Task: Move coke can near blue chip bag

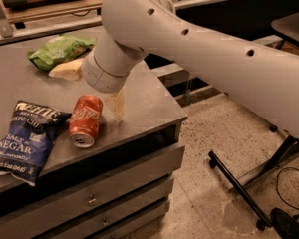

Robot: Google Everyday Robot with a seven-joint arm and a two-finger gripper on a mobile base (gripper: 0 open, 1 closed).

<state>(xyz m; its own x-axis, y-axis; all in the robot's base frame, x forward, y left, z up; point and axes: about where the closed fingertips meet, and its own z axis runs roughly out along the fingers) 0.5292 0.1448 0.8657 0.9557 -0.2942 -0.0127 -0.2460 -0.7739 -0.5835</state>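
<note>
The coke can (85,121), red-orange with white script, lies on its side on the grey table (149,101), its silver end toward the front edge. The blue chip bag (26,141) lies flat just left of it, almost touching. My gripper (92,87) hangs just above and behind the can, at the end of the thick white arm. It is open. One cream finger (65,69) points left toward the green bag, the other finger (118,103) hangs just right of the can. The can is free of both fingers.
A green chip bag (60,49) lies at the back of the table. The table's right edge and front edge with drawers (92,200) are close to the can. A black stand (239,188) and a cable lie on the floor at the right.
</note>
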